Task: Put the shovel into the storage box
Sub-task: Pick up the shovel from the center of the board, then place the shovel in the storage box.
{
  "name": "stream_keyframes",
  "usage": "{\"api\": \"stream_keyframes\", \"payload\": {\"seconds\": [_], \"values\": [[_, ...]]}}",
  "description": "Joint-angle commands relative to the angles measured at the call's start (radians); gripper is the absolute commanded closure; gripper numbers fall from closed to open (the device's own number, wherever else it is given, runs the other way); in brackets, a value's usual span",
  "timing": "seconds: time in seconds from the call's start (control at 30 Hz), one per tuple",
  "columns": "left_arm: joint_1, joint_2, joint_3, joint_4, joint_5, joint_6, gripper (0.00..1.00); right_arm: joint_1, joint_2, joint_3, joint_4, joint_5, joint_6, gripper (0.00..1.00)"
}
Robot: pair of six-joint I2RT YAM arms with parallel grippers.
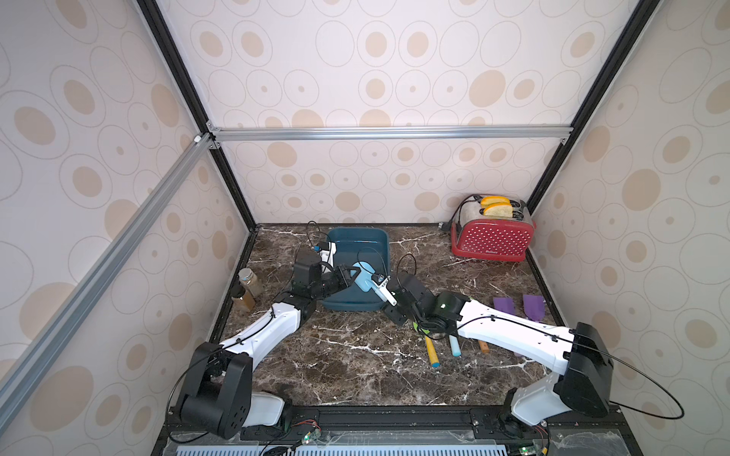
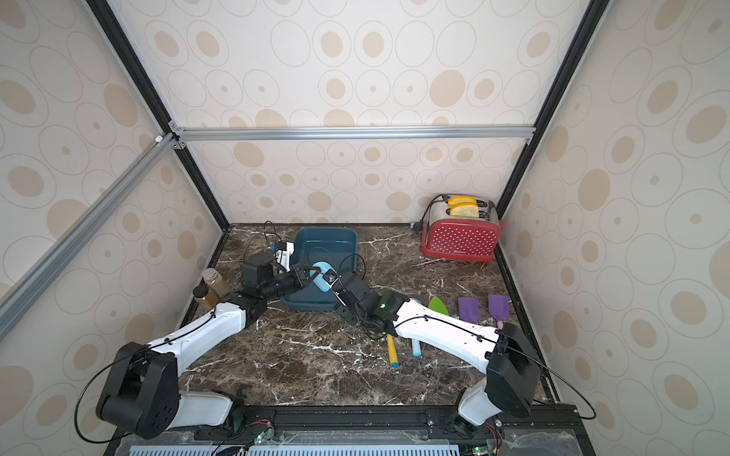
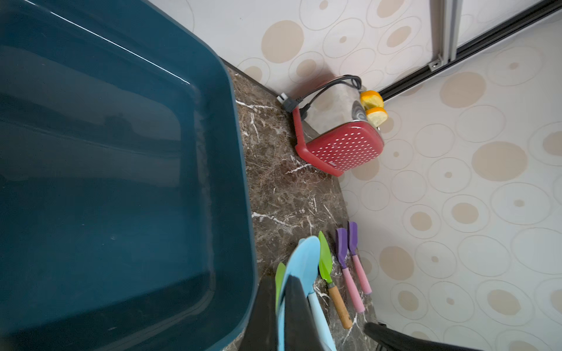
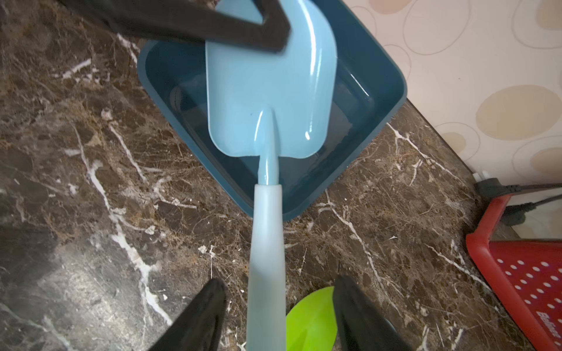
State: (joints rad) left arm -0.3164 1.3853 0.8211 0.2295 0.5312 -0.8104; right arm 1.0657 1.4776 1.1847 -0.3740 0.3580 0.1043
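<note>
Right wrist view, centre of frame: see the pale blue shovel (image 4: 270,91) in the air, blade over the storage box (image 4: 374,88) at upper middle, handle out over the marble tabletop (image 4: 91,182). Pinched at the blade tip, top edge of frame, by the left gripper (image 4: 275,35), pressed tight on it. Flanked at lower centre by the right gripper (image 4: 278,284), spread wide, apparently clear of the handle. Likely a handover. Draw the right gripper straight back along the handle without nudging it; then swing the handle inside the low wall before letting go.
</note>
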Motion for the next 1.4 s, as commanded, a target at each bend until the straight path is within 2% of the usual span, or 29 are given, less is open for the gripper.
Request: {"api": "stream_keyframes", "payload": {"seconds": [0.0,0.17,0.3,0.43,0.63,0.77,1.07,1.37], "values": [[-0.004,0.041,0.149,-0.082,-0.028,0.111,1.00,0.002,-0.138,-0.042,0.029,0.059,-0.004,0.32],[0.044,0.185,0.421,-0.272,0.046,0.249,1.00,0.004,-0.311,-0.133,0.006,0.157,-0.007,0.31],[0.115,0.379,0.705,-0.518,0.177,0.431,1.00,-0.005,-0.407,-0.199,-0.060,0.245,0.015,0.31],[0.174,0.571,0.914,-0.707,0.230,0.544,1.00,-0.023,-0.491,-0.288,-0.112,0.288,0.078,0.31],[0.186,0.766,1.087,-0.892,0.255,0.663,1.00,-0.067,-0.574,-0.395,-0.184,0.295,0.183,0.31],[0.186,0.858,1.161,-0.933,0.281,0.692,1.00,-0.076,-0.598,-0.442,-0.219,0.279,0.250,0.31],[0.150,1.017,1.314,-1.047,0.317,0.760,1.00,-0.078,-0.545,-0.530,-0.199,0.135,0.360,0.30],[0.107,1.145,1.391,-1.090,0.305,0.771,0.98,-0.078,-0.509,-0.569,-0.141,0.102,0.368,0.30]]}}
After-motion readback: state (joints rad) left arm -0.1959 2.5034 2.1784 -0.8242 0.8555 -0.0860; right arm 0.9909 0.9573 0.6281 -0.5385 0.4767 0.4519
